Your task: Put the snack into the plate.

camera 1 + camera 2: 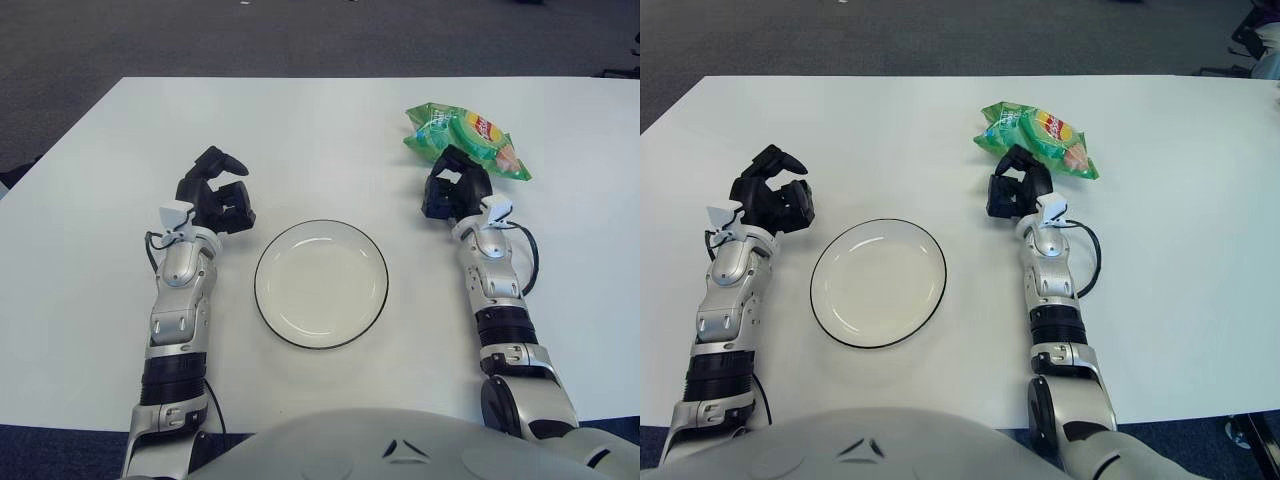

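A green snack bag (468,135) with a red and yellow logo lies flat on the white table at the far right. A white plate (321,283) with a dark rim sits in the middle, between my arms, with nothing in it. My right hand (456,178) is just on the near side of the bag, its fingertips at the bag's near edge, fingers loosely bent and holding nothing. My left hand (222,188) shows to the left of the plate, fingers relaxed and holding nothing.
The white table (300,130) extends past the bag to its far edge, with dark carpet beyond. My right arm's cable (530,262) loops out beside the forearm.
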{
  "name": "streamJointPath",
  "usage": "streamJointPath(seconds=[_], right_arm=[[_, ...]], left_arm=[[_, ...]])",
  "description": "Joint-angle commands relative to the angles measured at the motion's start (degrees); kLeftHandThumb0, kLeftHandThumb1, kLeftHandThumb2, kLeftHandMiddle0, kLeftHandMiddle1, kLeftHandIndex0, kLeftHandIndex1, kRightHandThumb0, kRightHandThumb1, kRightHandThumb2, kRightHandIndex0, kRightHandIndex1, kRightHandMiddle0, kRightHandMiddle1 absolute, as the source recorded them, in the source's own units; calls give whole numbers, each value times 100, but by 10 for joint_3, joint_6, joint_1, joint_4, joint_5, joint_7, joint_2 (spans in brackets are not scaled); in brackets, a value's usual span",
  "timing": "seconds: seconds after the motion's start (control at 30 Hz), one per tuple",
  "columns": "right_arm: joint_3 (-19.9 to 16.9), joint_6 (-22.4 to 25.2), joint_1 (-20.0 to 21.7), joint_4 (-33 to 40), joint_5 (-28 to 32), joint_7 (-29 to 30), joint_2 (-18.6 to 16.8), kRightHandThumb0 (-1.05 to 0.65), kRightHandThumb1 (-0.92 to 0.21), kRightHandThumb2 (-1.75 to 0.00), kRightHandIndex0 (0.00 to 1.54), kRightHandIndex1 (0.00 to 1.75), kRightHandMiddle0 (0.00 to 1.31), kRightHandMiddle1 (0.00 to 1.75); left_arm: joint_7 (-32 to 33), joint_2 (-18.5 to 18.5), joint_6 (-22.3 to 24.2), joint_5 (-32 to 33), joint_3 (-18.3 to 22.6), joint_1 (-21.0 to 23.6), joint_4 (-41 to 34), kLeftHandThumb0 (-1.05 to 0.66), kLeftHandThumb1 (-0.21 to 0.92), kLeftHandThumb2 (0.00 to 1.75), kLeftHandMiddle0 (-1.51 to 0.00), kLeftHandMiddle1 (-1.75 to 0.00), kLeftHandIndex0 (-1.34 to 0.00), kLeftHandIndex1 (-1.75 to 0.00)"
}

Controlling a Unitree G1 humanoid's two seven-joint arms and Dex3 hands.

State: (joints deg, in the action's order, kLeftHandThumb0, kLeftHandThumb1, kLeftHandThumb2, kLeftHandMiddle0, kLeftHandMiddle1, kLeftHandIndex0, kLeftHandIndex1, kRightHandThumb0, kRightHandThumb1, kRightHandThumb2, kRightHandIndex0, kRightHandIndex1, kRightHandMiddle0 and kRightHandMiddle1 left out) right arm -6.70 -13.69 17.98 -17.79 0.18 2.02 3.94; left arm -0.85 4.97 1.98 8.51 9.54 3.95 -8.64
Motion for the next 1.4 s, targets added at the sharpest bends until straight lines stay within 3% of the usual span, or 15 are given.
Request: streamJointPath(seconds=[0.0, 0.13, 0.3, 0.33, 0.4, 0.53, 0.63, 0.77, 0.87, 0.93, 1.0, 1.13, 1.37], right_arm=[[4, -9, -44, 23, -35, 27, 6, -51, -23, -142, 115, 175, 69, 175], [8, -7, -44, 72, -92, 68, 18, -49, -30, -133, 107, 175, 62, 175], [22, -42, -37, 64, -176, 136, 35, -45, -41, -120, 92, 175, 54, 175], [24, -46, -36, 62, -187, 145, 38, -29, -35, -126, 84, 171, 50, 175], [29, -57, -32, 57, -217, 169, 47, -15, -33, -127, 76, 164, 47, 175], [42, -71, -18, 48, -285, 210, 82, -5, -38, -117, 65, 152, 43, 175], [46, -76, -10, 38, -308, 222, 103, -2, -48, -105, 56, 150, 38, 175], [54, -73, 4, 22, -344, 245, 132, -1, -75, -72, 37, 156, 19, 175], [66, -58, 15, 16, -389, 269, 155, -24, -86, -58, 25, 146, 19, 175], [72, -54, 19, 13, -403, 279, 163, -48, -79, -70, 19, 137, 8, 152], [80, -53, 26, 8, -422, 295, 173, -56, -75, -76, 16, 132, 4, 142], [97, -46, 43, -4, -459, 323, 196, -69, -72, -75, 7, 105, 1, 119], [115, -8, 67, -9, -483, 309, 220, -82, -80, -58, 0, 73, 0, 93]], left_arm=[[9, -12, 4, -4, 1, -30, 15, -49, 30, 134, -127, -175, -63, -175], [12, -12, 12, -6, 0, -30, 12, -49, 30, 134, -127, -175, -63, -175], [16, -13, 18, -8, -2, -30, 13, -49, 30, 134, -126, -175, -63, -175], [17, -13, 18, -8, -2, -30, 13, -49, 30, 134, -126, -175, -63, -175], [18, -13, 20, -10, -3, -30, 12, -49, 30, 134, -126, -175, -63, -175], [20, -12, 21, -14, -4, -30, 13, -49, 30, 134, -125, -175, -63, -175], [20, -12, 21, -15, -5, -30, 14, -49, 30, 134, -125, -175, -63, -175], [18, -12, 19, -13, -5, -30, 16, -49, 30, 134, -125, -175, -63, -175], [16, -12, 17, -12, -4, -30, 19, -49, 30, 134, -125, -175, -63, -175], [16, -12, 16, -12, -4, -30, 20, -49, 30, 134, -125, -175, -63, -175], [16, -12, 14, -12, -4, -30, 21, -49, 30, 134, -125, -175, -63, -175], [16, -12, 13, -13, -4, -31, 22, -49, 30, 134, -125, -175, -63, -175], [16, -11, 10, -13, -3, -32, 25, -49, 30, 134, -126, -175, -63, -175]])
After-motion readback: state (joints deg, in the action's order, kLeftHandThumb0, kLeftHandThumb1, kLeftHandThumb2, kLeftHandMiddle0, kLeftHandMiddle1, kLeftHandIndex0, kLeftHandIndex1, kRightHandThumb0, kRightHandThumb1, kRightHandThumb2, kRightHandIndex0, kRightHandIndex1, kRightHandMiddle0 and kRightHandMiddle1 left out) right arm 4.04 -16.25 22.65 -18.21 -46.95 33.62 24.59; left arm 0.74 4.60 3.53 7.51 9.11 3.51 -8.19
